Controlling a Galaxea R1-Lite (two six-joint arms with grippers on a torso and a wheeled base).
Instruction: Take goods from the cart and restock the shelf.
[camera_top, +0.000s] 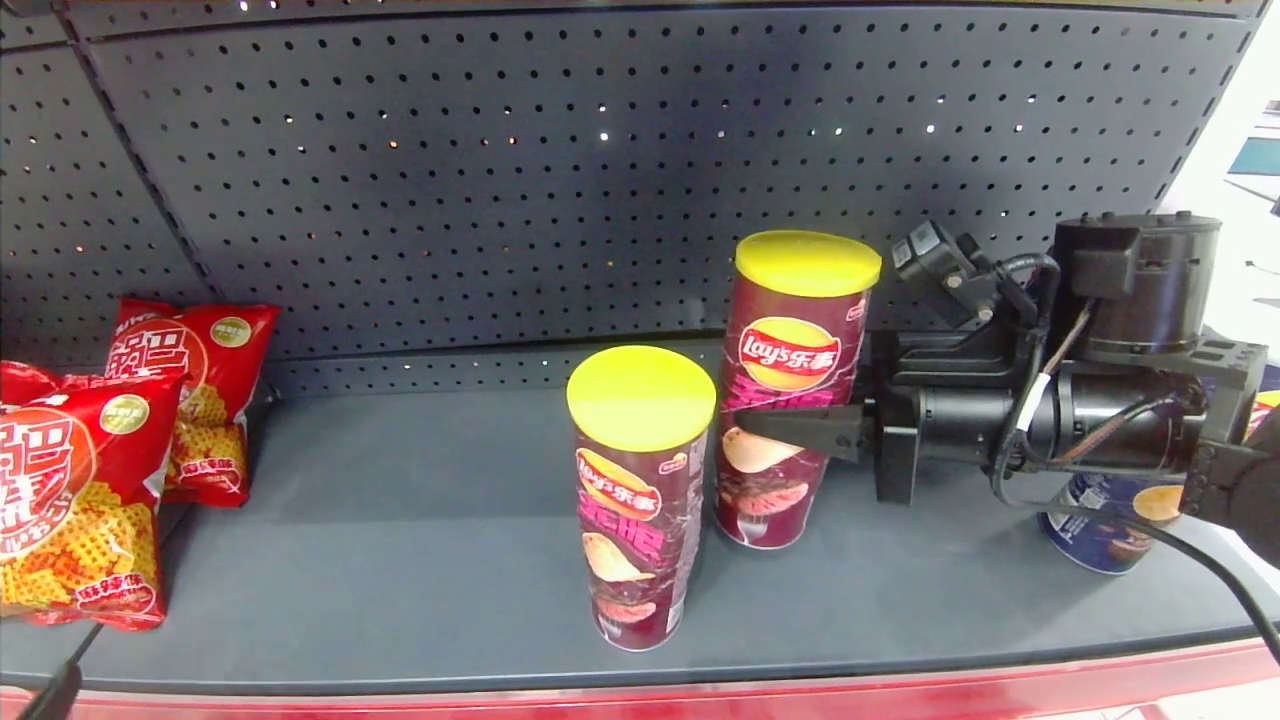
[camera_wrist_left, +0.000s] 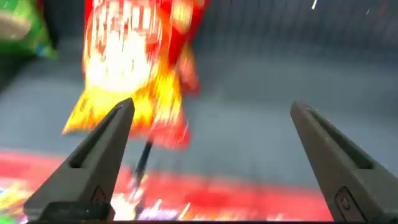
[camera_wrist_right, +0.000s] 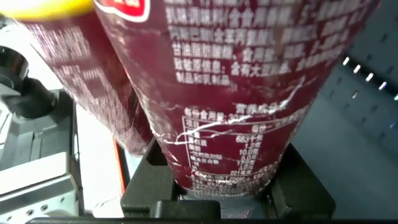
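Chip can (camera_top: 800, 300), yellow lid, stands centre-right of frame on the shelf (camera_top: 400, 520), leaning slightly. It is just behind a second can (camera_top: 640, 500). The right end effector (camera_top: 770, 425) is clamped on its mid-body from the right. The can is probably a light, stiff tube with a glossy skin, so a hard squeeze could dent it. A mid-height hold suits it, though it is tall and tips easily. The left end effector (camera_wrist_left: 211, 155) is spread wide and holds nothing, facing a red snack bag (camera_wrist_left: 134, 68).
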